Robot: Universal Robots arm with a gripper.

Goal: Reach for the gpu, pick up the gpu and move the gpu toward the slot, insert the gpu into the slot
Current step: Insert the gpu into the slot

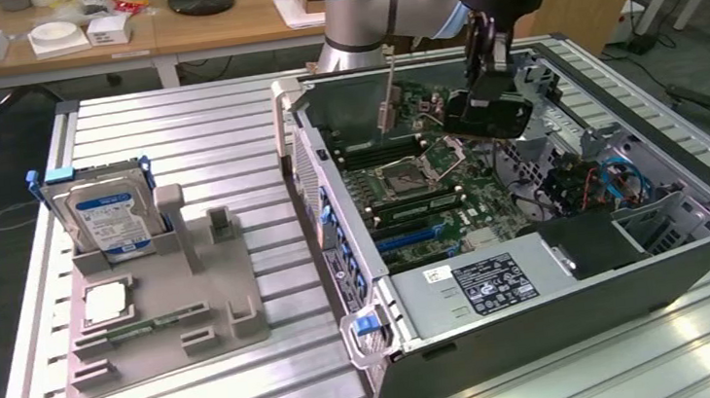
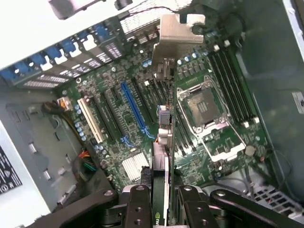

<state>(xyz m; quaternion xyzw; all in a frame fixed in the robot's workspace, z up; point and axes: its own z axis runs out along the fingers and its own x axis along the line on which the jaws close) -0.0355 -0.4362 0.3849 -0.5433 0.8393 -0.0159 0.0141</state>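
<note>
My gripper (image 2: 160,195) is shut on the gpu (image 2: 164,142), a thin green card seen edge-on, with its silver end bracket (image 2: 173,40) at the far end. The card hangs above the motherboard (image 2: 118,142), apart from it, and the long blue slot (image 2: 135,111) lies a little to one side of it. In the exterior view the gripper (image 1: 487,113) hovers inside the open computer case (image 1: 537,318), and the gpu's bracket (image 1: 388,103) hangs down over the board's far part. The blue slots (image 1: 417,237) lie nearer the exterior view's front.
On the slatted table, at the exterior view's left, a grey holder (image 1: 164,315) carries a blue-labelled hard drive (image 1: 110,218) and a small memory stick (image 1: 146,327). In the case are the CPU socket (image 1: 411,169), the power supply (image 1: 487,284) and cables (image 1: 588,186).
</note>
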